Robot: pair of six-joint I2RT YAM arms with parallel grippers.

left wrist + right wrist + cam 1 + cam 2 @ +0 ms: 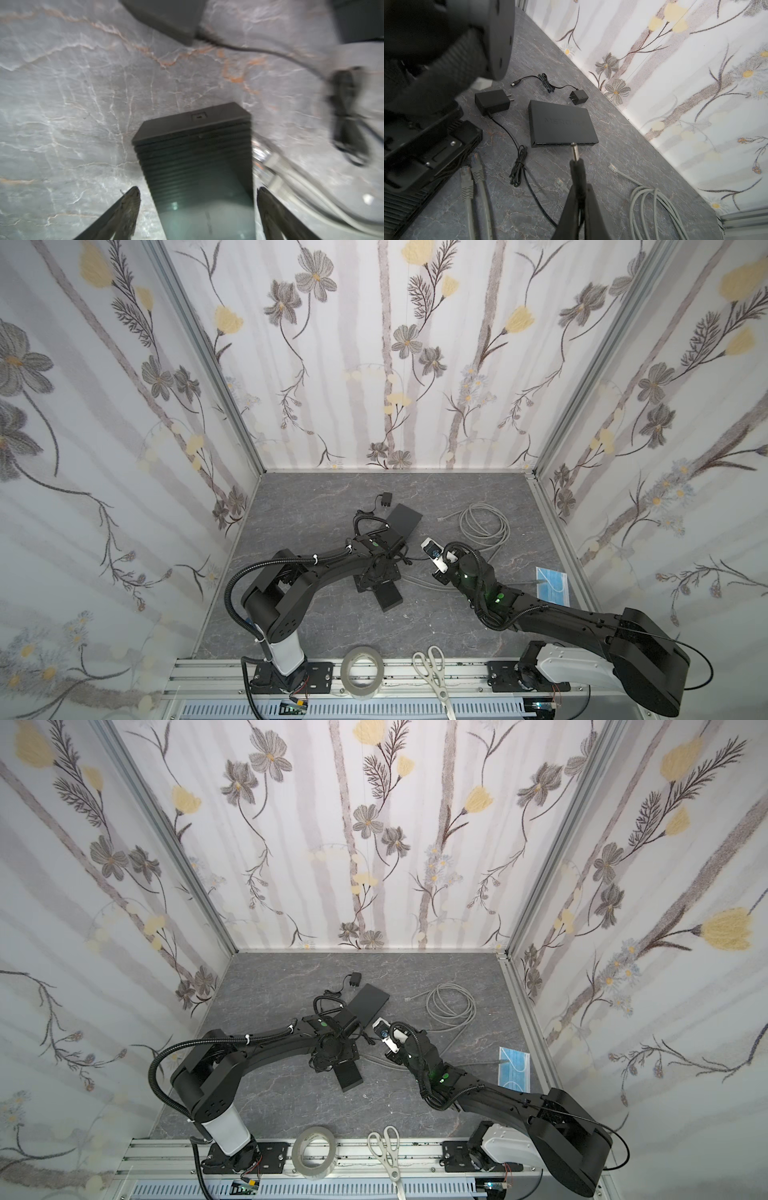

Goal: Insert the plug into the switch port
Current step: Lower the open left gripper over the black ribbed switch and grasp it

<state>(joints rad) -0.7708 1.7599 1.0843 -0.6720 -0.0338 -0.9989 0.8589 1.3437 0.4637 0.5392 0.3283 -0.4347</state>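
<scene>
A black ribbed switch lies on the grey marble table, with a small round port on its end face. My left gripper is open and straddles it, one finger on each side, with a gap on both sides. Both top views show this switch under the left wrist. My right gripper is shut on the black barrel plug, whose metal tip sticks out past the fingertips. The tip points toward a second, flat black switch farther back.
The plug's thin black cable runs to a black adapter. A second adapter with its own cord lies near the wall. Two grey network plugs and a grey cable coil lie nearby. Tape, scissors and a blue mask sit at the front and right.
</scene>
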